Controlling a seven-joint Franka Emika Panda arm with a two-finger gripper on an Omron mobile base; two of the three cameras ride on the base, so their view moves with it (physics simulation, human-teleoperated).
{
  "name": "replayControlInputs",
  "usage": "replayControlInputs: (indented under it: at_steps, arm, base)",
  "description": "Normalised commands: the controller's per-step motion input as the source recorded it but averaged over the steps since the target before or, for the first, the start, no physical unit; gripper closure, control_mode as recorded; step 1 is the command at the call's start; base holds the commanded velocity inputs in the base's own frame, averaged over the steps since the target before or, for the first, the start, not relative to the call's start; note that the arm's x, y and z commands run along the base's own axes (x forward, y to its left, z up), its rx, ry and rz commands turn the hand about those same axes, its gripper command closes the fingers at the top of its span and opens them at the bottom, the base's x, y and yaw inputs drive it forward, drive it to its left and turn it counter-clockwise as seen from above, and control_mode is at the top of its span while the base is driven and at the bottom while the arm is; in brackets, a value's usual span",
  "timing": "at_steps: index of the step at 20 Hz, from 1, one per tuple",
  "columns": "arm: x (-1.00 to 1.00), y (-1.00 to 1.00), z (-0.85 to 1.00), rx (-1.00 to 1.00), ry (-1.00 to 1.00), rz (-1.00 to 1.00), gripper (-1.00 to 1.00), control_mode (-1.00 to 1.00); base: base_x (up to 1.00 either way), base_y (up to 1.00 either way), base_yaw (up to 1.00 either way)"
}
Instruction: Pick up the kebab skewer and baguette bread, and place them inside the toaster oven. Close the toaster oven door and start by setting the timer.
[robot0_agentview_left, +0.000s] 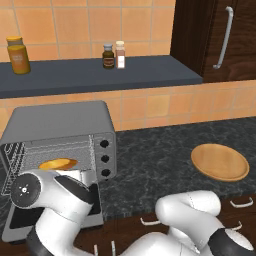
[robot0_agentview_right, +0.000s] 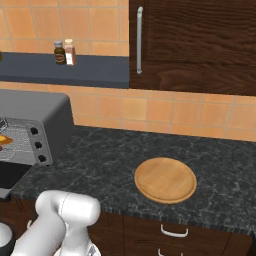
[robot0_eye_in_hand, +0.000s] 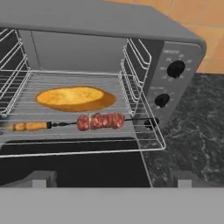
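The toaster oven (robot0_eye_in_hand: 131, 26) stands open, and its door (robot0_eye_in_hand: 74, 164) lies folded down flat in front. On the wire rack rests the golden baguette bread (robot0_eye_in_hand: 75, 98). The kebab skewer (robot0_eye_in_hand: 99, 121) lies across the rack's front edge, just ahead of the bread. My gripper (robot0_eye_in_hand: 113, 178) hovers over the lowered door, facing the opening, open and holding nothing. Black knobs (robot0_eye_in_hand: 176, 68) sit on the right panel. From the left base view, the toaster oven (robot0_agentview_left: 60, 120) shows the baguette bread (robot0_agentview_left: 57, 163) inside, and my arm covers much of the door (robot0_agentview_left: 17, 220).
A round wooden plate (robot0_agentview_left: 220, 161) lies bare on the dark stone counter to the right of the oven. On the shelf above stand a yellow jar (robot0_agentview_left: 18, 55) and two small spice bottles (robot0_agentview_left: 114, 55). A dark cabinet (robot0_agentview_right: 195, 45) hangs at the upper right.
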Motion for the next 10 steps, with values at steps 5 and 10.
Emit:
replayControlInputs:
  at_steps: [5, 10]
  arm:
    - [-0.11, 0.03, -0.18, -0.02, -0.2, 0.3, -1.0, -1.0]
    - [0.08, 0.0, -0.48, 0.01, -0.21, 0.04, -1.0, -1.0]
  base:
    - [0.0, 0.0, 0.0]
    - [0.0, 0.0, 0.0]
